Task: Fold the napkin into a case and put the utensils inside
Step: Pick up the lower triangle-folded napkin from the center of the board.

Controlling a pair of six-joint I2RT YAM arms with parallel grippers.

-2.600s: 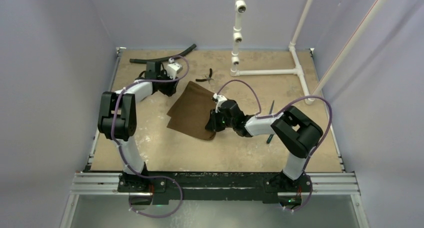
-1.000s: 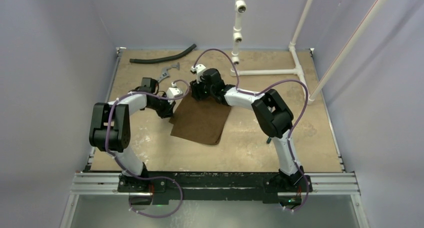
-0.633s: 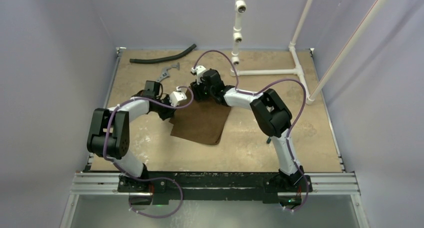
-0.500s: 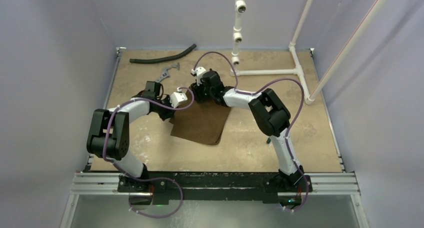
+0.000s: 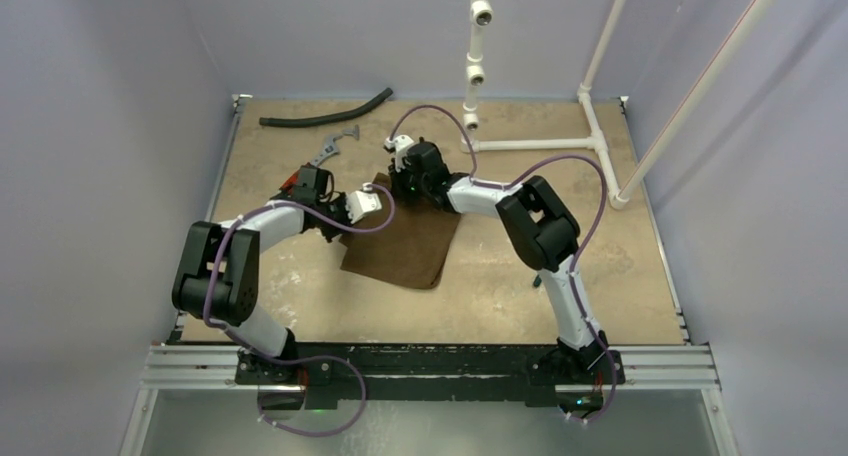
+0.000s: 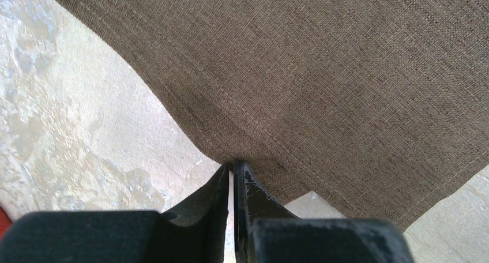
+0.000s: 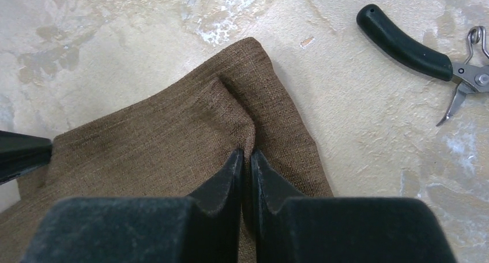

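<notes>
The napkin [image 5: 400, 248] lies on the bench [image 5: 500, 296] just left of centre in the overhead view, one corner pointing toward the top of the frame. The left hand [image 6: 232, 166] has its fingers pinched together on a small pucker of cloth at the napkin's left edge, and the right hand [image 7: 245, 153] is closed almost tight on a raised ridge just behind that top corner. So both have hold of the napkin. Black-handled pliers [image 7: 415, 49] lie on bare bench at the upper right of the right wrist view, apart from the cloth, while a hose [image 5: 325, 113] and a wrench [image 5: 338, 141] sit toward the upper left overhead.
</notes>
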